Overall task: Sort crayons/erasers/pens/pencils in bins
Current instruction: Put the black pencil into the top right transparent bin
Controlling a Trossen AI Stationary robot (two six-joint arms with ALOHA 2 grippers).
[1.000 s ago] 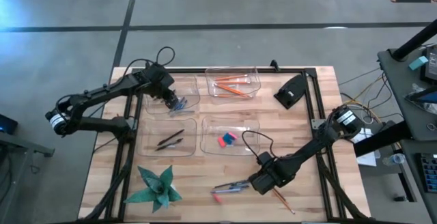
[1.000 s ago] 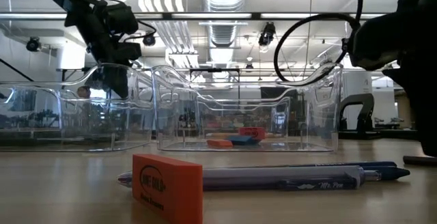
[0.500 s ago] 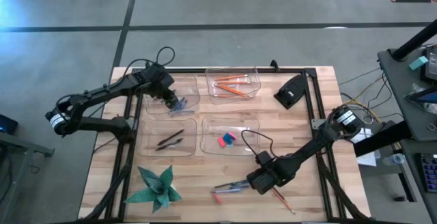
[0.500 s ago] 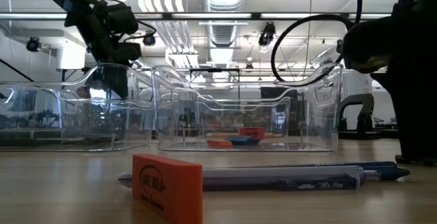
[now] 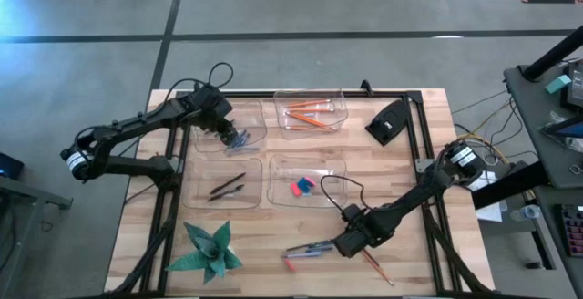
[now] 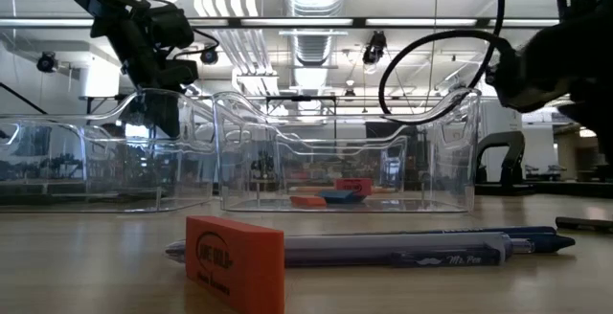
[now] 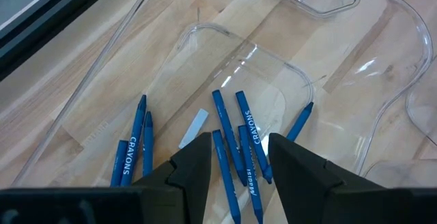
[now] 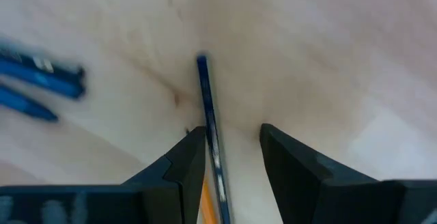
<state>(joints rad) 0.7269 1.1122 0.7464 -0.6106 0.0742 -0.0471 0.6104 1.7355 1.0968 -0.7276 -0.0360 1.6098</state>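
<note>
Our right gripper [image 5: 353,245] hangs low over the front of the worktop [image 5: 414,144], fingers spread and empty, beside the loose items still to be sorted: pens [image 5: 305,250], a red eraser [image 5: 290,264] and a pencil [image 5: 375,266]. We judge the step in hand to be picking one of these up. To do it well, we should centre the stick between the fingers; in the right wrist view a thin blue stick [image 8: 208,130] runs close along one finger [image 8: 176,176] rather than through the middle of the gap, so a small sideways shift before closing would help. We cannot tell whether it is a pen or something else.

Our left gripper [image 5: 230,137] hangs over the back left bin [image 5: 256,138], fingers apart and holding nothing.

The left wrist view shows blue crayons [image 7: 239,145] lying in that bin, which the high view barely resolves. The low view reads the eraser [image 6: 235,260] standing in front of the pens [image 6: 383,248], and erasers [image 6: 335,192] inside a bin [image 6: 450,151]. Only the high view shows the pencils [image 5: 310,113] and pens [image 5: 226,186] already binned.
</note>
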